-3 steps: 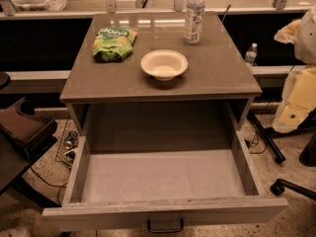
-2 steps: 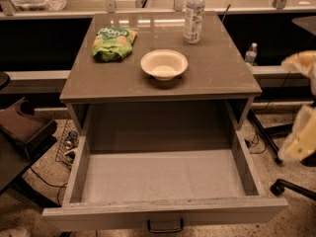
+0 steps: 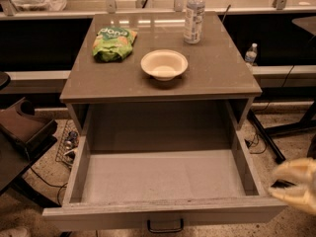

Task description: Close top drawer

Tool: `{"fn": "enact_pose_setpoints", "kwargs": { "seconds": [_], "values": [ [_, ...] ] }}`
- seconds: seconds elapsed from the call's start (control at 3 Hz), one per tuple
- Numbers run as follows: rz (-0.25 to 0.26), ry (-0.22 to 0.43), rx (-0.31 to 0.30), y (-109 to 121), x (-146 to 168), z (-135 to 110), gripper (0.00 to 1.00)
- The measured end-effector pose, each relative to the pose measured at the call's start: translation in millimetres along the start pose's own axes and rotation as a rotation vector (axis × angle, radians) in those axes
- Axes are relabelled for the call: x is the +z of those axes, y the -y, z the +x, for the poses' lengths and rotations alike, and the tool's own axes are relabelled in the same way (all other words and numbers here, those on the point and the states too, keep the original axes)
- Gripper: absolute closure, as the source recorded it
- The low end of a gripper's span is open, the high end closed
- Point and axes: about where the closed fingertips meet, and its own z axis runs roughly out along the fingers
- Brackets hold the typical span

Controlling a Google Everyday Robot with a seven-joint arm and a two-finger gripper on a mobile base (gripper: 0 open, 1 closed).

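**Gripper and open drawer.** The gripper (image 3: 276, 183) sits at the lower right edge of the camera view, just off the right front corner of the top drawer (image 3: 123, 214) and apparently not touching it. Its two pale fingers (image 3: 297, 169) appear spread, with a dark gap between them that opens leftward toward the drawer. The outline is smeared, so this reading is tentative. Nothing is held.

The drawer is drawn far out of the cabinet (image 3: 79, 113) toward the camera. Its grey box interior is exposed, and its plain front panel lies along the bottom of the view. The dark loop handle (image 3: 165, 226) hangs at the panel's centre, well to the left of the gripper. The drawer looks level and square in its opening, which favours a straight slide.

Closing probably needs no grasp, only a flat push on the front panel, directed away from the camera into the cabinet. The gripper's low position beside the corner may be a staging point for moving in front of the panel. A push made off centre, near the corner, could skew the drawer.

On the cabinet top (image 3: 217, 75) stand a white bowl (image 3: 164, 64), a green snack bag (image 3: 114, 43) and a water bottle (image 3: 194, 15). All are clear of the drawer's travel, though a hard stop might shake the upright bottle.
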Motion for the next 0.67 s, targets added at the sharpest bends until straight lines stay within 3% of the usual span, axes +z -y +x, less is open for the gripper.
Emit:
{"fn": "enact_pose_setpoints", "kwargs": {
  "seconds": [0.33,0.67],
  "values": [
    [-0.027,0.052,0.052,-60.3,26.4,61.8,0.92],
    [-0.066,0.051,0.061,-111.5,24.0,91.5,1.00]
  ]
}}
